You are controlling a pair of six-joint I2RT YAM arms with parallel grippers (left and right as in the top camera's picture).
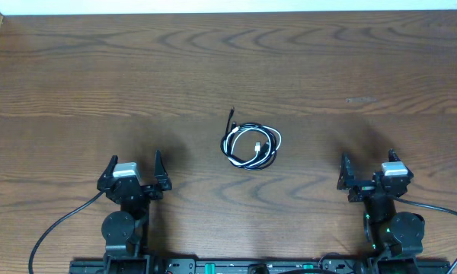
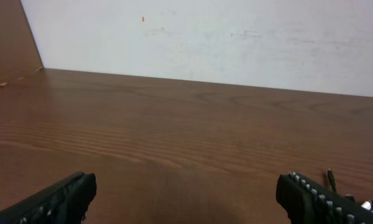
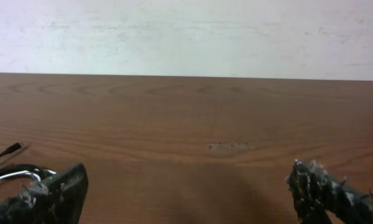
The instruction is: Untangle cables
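Observation:
A black cable [image 1: 230, 138] and a white cable [image 1: 260, 154] lie coiled together in one small loop at the middle of the wooden table [image 1: 76, 84]. A black plug end sticks up from the loop's upper left. My left gripper [image 1: 134, 165] is open and empty at the front left, well apart from the loop. My right gripper [image 1: 368, 160] is open and empty at the front right. In the left wrist view the open fingers [image 2: 186, 190] frame bare wood; a cable tip [image 2: 330, 177] shows at right. In the right wrist view the fingers [image 3: 186, 180] are open, with the cables [image 3: 9, 171] at far left.
A white wall [image 2: 205, 37] rises behind the table's far edge. A small scuffed mark [image 3: 230, 145] is on the wood ahead of the right gripper. The arms' thick black wires [image 1: 61, 224] run off at the front.

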